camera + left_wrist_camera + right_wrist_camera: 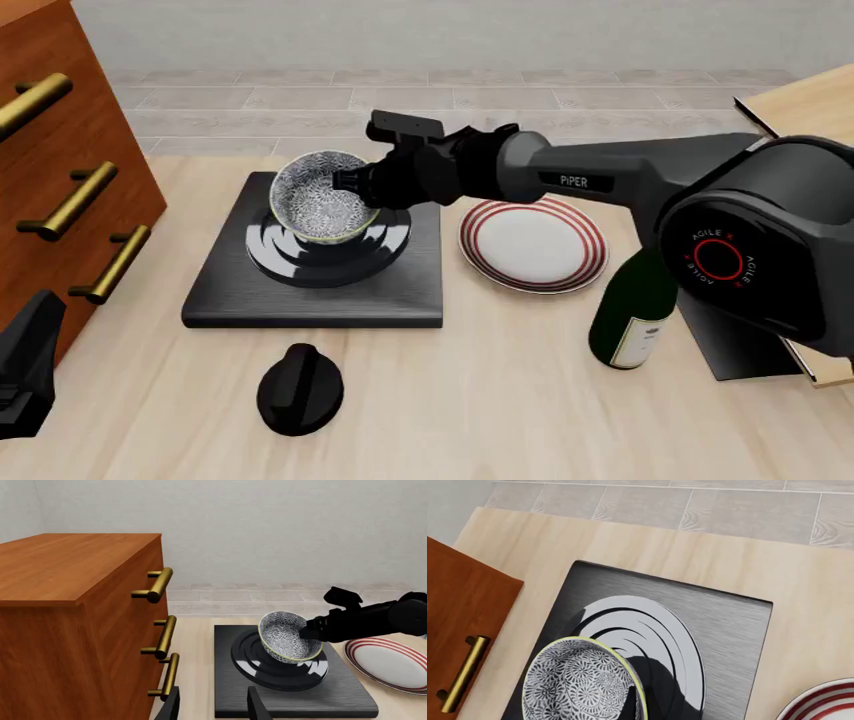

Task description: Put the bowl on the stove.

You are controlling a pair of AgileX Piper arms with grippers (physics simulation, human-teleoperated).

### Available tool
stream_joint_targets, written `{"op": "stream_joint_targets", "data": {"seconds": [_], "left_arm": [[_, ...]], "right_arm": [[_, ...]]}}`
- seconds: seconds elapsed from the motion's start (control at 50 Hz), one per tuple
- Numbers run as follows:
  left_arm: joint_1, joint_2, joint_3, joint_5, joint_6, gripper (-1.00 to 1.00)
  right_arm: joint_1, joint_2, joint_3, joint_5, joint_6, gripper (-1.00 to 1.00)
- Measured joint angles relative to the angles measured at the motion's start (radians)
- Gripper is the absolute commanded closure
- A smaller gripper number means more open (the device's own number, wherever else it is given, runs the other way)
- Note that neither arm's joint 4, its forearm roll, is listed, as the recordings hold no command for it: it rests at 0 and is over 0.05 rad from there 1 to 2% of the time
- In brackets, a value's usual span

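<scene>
bowl over stove rings: placement step

nearest the front camera lies the black oval knob (299, 389) on the near part of the table (507, 400), with the left gripper (24, 372) at the near left edge. the left gripper's fingers (172, 706) stand apart and hold nothing.

step in hand: placement. the right gripper (358, 182) reaches in from the right and is clamped on the right side of the rim of the bowl (320, 196). its fingertips are not shown plainly in any view; the grip is judged from the bowl's tilted pose against the gripper.

position of the bowl:
- directly over the concentric rings of the stove (315, 254), roughly centred on them.
- tilted, with its opening turned toward the near left; its base is at or just above the rings.
- whether the base touches the rings cannot be told; the left wrist view suggests contact or near contact at its lower edge.

surroundings: the wooden cabinet (54, 160) stands left of the stove, the red-ringed plate (534, 243) just right of it, and the green bottle (635, 310) nearer and further right.

next move, as judged: level the bowl, lower it until the base rests flat on the rings, part the fingers, then withdraw to the right and upward. risk: releasing while tilted could let the bowl rock or slide off centre.
</scene>
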Motion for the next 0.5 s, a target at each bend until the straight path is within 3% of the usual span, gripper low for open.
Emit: {"op": "stream_joint_targets", "data": {"seconds": [0.34,0.36,0.5], "left_arm": [[0.0,0.0,0.0,0.0,0.0,-1.0],[0.0,0.0,0.0,0.0,0.0,-1.0],[0.0,0.0,0.0,0.0,0.0,-1.0]], "right_arm": [[0.001,0.0,0.003,-0.008,0.005,1.0],[0.001,0.0,0.004,-0.009,0.005,-1.0],[0.006,0.002,0.008,-0.01,0.001,-1.0]]}}
